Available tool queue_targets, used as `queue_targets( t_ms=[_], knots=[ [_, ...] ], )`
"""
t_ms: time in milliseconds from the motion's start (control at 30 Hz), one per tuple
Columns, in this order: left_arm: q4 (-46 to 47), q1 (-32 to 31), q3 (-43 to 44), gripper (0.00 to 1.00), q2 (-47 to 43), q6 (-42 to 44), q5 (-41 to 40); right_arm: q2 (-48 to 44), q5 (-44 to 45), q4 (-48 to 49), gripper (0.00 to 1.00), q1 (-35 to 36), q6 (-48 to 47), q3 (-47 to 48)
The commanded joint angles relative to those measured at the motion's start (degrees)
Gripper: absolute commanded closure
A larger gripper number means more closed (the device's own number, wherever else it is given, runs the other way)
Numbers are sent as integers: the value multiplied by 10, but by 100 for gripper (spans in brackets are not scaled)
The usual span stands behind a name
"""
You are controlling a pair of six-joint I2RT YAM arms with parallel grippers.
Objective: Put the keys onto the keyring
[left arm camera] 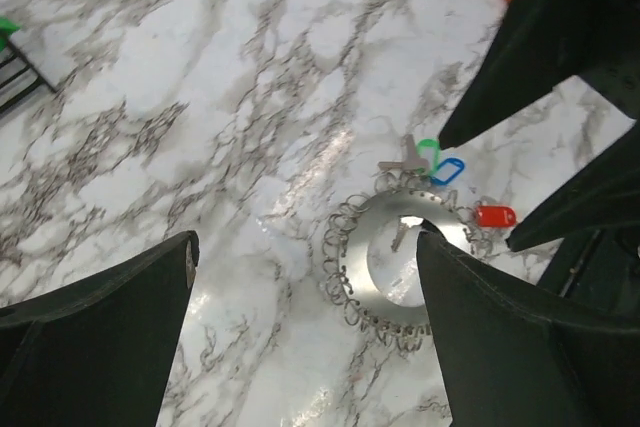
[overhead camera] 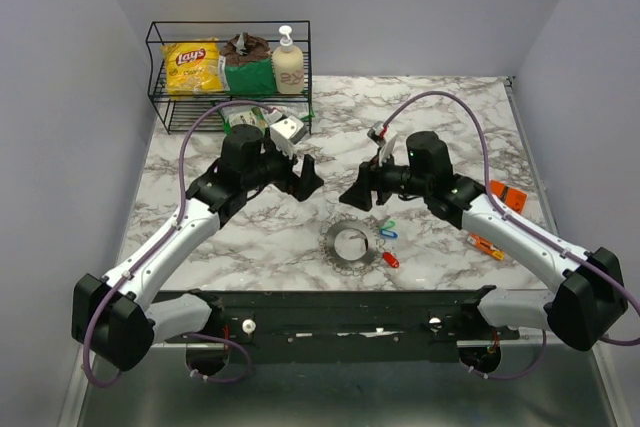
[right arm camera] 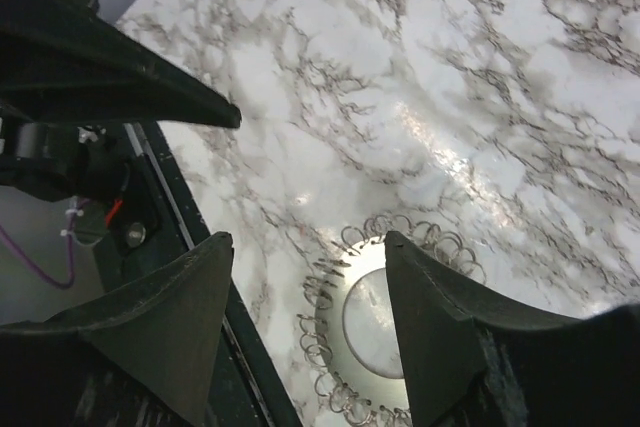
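Task looks about done. Keys (overhead camera: 389, 234) with green, blue, red heads lie on marble table (overhead camera: 450, 117), at right side of keyring (overhead camera: 348, 244), on the ring, a blade showing inside it. Left gripper (overhead camera: 309, 176) and right gripper (overhead camera: 357, 194) hover just beyond keyring — jaws wide apart, both empty. No threading left.

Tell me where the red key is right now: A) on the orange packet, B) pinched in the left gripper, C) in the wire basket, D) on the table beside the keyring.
D: the red key lies on the marble table, right beside the keyring.
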Motion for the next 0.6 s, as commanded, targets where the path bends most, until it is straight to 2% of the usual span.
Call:
queue_targets(
  t_ms=[0, 100, 167, 333, 500, 533, 567],
  knots=[
    [42, -2, -40, 1, -22, -62, -188, -2, 61, 16, 26, -7, 20, -27],
    [67, -2, -62, 1, -38, -82, -279, -3, 77, 23, 21, -12, 28, -50],
    [70, -2, -69, 1, -42, -88, -311, -3, 84, 26, 19, -15, 33, -60],
    [37, -2, -61, 1, -24, -120, -424, -8, 113, 29, 13, -30, 37, -89],
    [-19, -2, -21, 1, 32, -150, -491, -21, 117, 31, 8, -80, 48, -111],
    [-32, -2, -17, 1, 40, -148, -494, -24, 119, 31, 2, -88, 50, -115],
    [-36, -2, -12, 1, 53, -146, -494, -31, 121, 30, 1, -97, 50, -123]
  ],
)
